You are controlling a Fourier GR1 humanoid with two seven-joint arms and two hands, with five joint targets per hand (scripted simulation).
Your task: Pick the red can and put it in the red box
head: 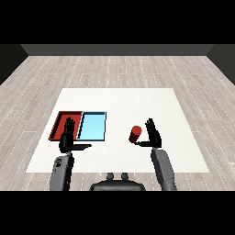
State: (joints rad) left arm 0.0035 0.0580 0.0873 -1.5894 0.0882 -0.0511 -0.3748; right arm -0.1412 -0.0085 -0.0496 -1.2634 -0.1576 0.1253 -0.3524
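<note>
From where I sit, the job has hardly begun. The red can (pixel 135 134) is on the white table (pixel 183 114), right of centre and well apart from both trays, so the whole carry is still ahead of me. My right hand (pixel 153 134) is just beside the can on its right, fingers straight and pointing up, thumb reaching out low toward the can's base. I judge it has no hold yet; the hand is spread open with the can sitting between thumb and palm, and I cannot tell whether anything touches. My left hand (pixel 68 137) hangs over the near edge of the red tray (pixel 58 120), fingers straight, thumb out to the side, holding nothing. The light blue tray (pixel 94 126) lies touching the red one on its right, between it and the can.

The can looks upright to me, perhaps leaning a little: its round top faces up and toward me, and its long axis runs roughly vertical.

What is left: close on the can, lift, cross over the blue tray, set it down in the red one.
</note>
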